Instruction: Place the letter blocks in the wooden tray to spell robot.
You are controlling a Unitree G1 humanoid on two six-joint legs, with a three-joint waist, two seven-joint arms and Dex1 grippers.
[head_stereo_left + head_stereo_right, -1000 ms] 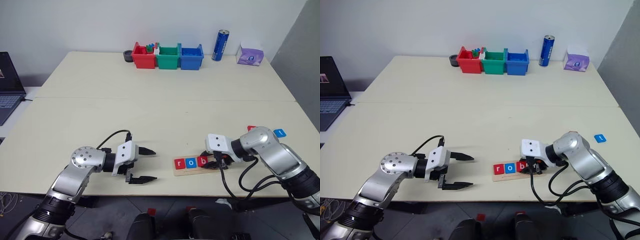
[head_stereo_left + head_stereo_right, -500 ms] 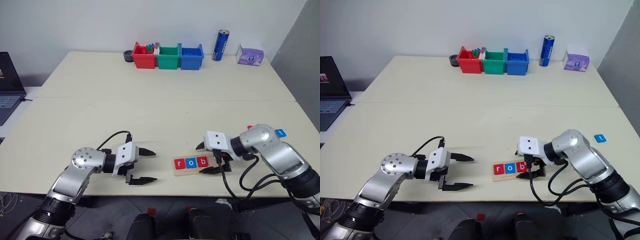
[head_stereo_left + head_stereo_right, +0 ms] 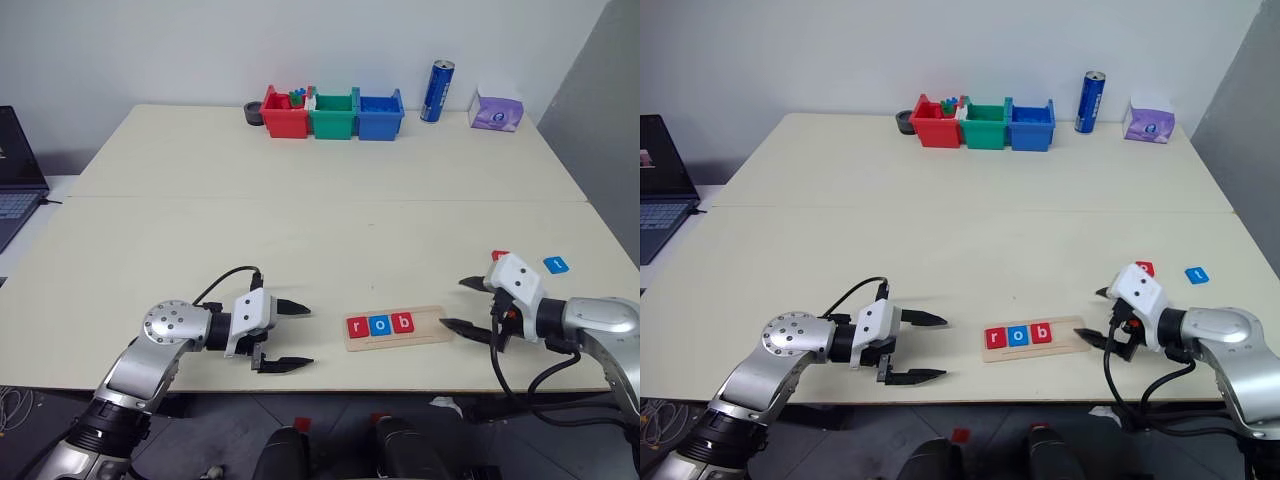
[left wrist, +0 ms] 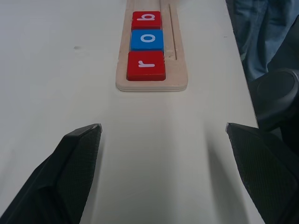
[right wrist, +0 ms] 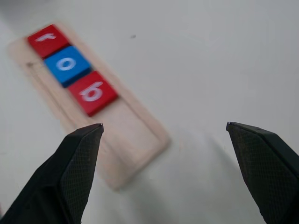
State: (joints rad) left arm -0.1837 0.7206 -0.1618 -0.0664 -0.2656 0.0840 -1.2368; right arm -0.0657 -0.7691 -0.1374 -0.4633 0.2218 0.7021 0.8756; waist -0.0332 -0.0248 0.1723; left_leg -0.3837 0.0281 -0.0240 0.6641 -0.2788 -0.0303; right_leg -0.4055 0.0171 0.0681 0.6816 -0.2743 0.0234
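Three letter blocks (image 3: 381, 324) fill the wooden tray's (image 3: 431, 327) left part; two blocks (image 3: 556, 264) lie right of it, behind.

left gripper (image 3: 291, 336): jaws spread wide, empty, pointing right | right gripper (image 3: 466, 304): jaws spread wide, empty, pointing left

Head stereo pair looks fwd and down over whole counter (image 3: 300, 220), both wrist cams low and close, facing each other along counter, all views share wooden tray (image 4: 152, 86) w/ r-o-b blocks (image 5: 70, 65)
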